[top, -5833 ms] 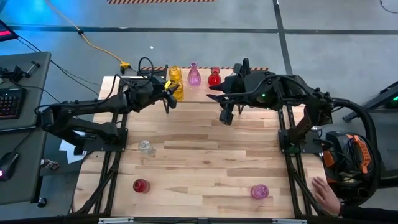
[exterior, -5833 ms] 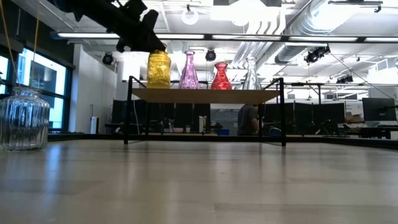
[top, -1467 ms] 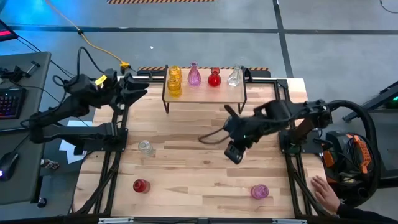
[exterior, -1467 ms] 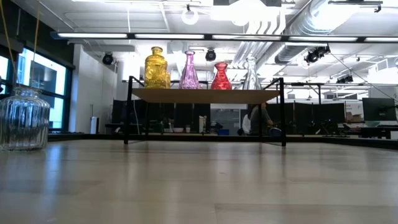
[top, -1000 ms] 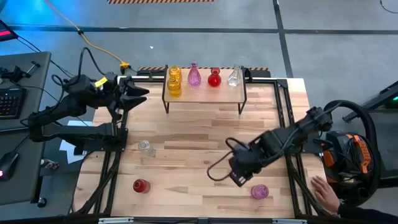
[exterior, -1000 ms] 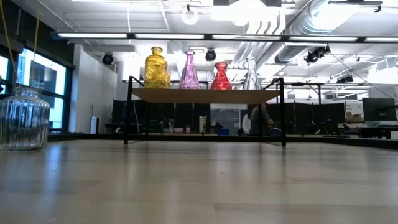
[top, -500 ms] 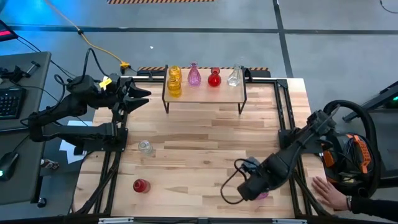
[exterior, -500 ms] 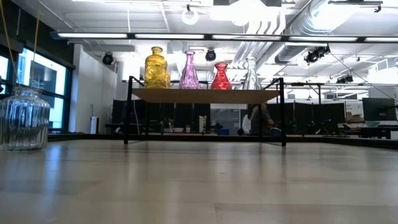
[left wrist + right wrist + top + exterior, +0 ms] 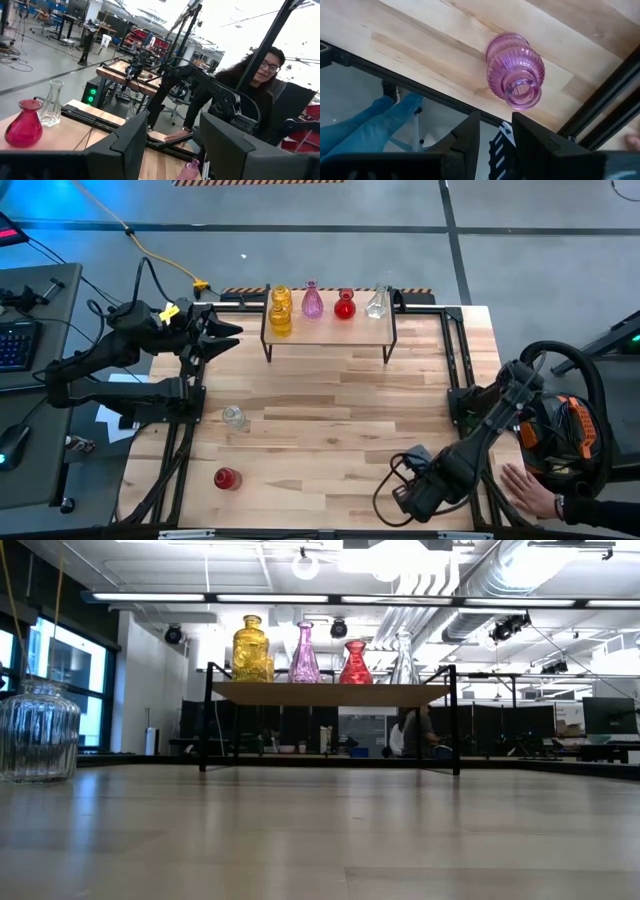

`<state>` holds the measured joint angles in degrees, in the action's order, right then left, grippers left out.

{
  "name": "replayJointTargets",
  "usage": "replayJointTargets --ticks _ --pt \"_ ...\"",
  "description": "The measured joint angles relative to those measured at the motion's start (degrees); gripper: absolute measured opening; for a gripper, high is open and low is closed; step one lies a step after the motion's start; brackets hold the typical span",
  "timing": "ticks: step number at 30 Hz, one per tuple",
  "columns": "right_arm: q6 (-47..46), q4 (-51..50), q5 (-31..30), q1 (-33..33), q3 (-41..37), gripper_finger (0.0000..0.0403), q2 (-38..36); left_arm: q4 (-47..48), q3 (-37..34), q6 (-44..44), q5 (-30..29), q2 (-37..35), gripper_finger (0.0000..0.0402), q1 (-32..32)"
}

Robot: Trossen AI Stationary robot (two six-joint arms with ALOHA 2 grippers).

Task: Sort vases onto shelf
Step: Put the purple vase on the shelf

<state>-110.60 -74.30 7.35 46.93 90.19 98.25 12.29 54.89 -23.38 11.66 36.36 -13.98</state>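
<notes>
Pink vase upright near the table's front right edge, just ahead of the right tool, fingers parted, gripping nothing; hidden under that arm from above. Left tool parked open and empty at the far left corner beside the shelf; broad bare wood mid-table.

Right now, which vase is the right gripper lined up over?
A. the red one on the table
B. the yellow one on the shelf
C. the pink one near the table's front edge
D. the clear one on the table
C: the right wrist view looks down past the right gripper onto the pink vase, upright on the table by its edge.
</notes>
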Motion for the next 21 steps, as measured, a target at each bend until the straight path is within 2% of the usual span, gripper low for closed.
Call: replayJointTargets --ticks 21 --pt "-2.12 3.00 0.00 0.08 -4.57 0.0110 0.01 -0.04 0.00 -0.30 -0.05 0.00 0.0174 0.01"
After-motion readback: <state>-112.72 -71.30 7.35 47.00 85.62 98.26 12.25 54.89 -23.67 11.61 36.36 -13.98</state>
